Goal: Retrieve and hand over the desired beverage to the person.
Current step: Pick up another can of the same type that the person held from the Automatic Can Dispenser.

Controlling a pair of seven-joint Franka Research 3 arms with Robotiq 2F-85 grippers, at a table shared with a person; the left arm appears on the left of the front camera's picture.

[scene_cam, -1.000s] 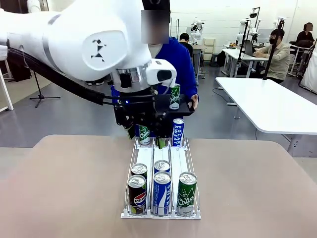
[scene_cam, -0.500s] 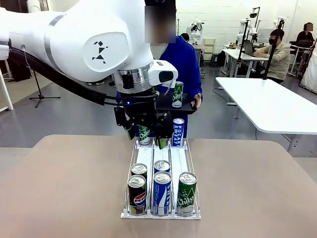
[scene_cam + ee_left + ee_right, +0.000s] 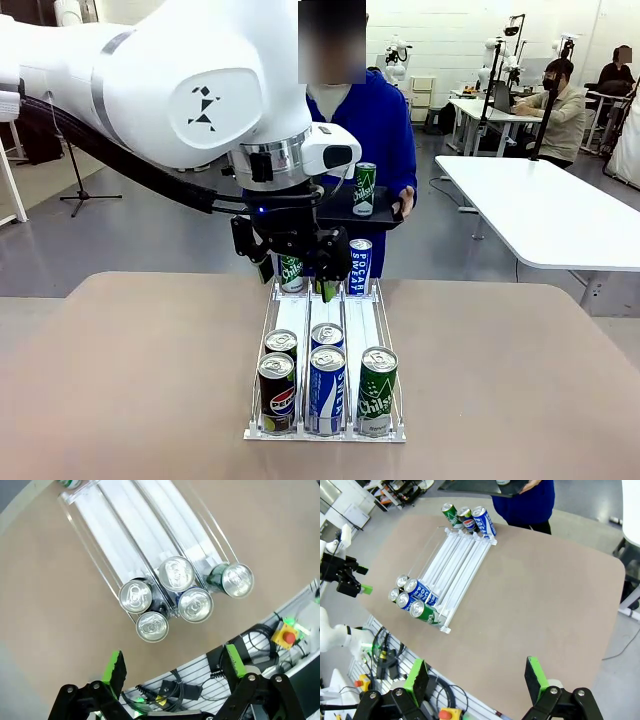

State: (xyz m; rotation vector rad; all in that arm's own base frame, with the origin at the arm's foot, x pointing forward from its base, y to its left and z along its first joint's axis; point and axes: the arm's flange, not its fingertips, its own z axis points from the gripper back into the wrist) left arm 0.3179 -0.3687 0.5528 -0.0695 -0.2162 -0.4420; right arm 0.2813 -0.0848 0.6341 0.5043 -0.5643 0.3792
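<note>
The person in a blue hoodie stands at the table's far side holding a black tray. A green Chilsung can stands upright on the tray. My left gripper hangs open high by the near end of the clear can rack, with nothing between its green pads. In the left wrist view it looks down on several can tops. My right gripper is open and empty, high above the table's near right side.
The rack's near end holds a Pepsi can, a Pocari Sweat can and a Chilsung can, with two more behind. A Chilsung can and a Pocari Sweat can stand at the far end. The tan table is bare on both sides.
The person has shifted to the right and raised the tray with the green can slightly. My left gripper has barely moved high by the rack's near end.
</note>
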